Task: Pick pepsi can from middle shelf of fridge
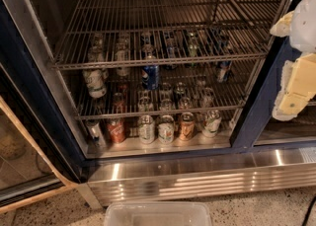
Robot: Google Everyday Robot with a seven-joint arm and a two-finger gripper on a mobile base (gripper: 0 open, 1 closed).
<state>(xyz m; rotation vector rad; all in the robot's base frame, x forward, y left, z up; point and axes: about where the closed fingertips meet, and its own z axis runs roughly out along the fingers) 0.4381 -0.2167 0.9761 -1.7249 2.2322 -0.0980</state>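
The pepsi can (150, 76), dark blue with a round logo, stands upright on the middle shelf (158, 113), a wire rack, near its centre and in front of a few other cans. An empty wire rack (163, 61) runs just above it. The fridge (256, 116) has a dark-blue frame and stands open. My gripper (295, 79), white with pale-yellow pads, hangs at the right edge of the camera view. It is outside the fridge, in front of the right door post, well right of the can and holding nothing.
A white-and-green can (95, 83) stands at the rack's left. A second bluish can (223, 71) stands at the right. A red can (117, 130) and several others line the fridge floor. The ribbed steel base panel (197, 176), a clear plastic bin (158, 214) and the open door (24, 161) lie below and to the left.
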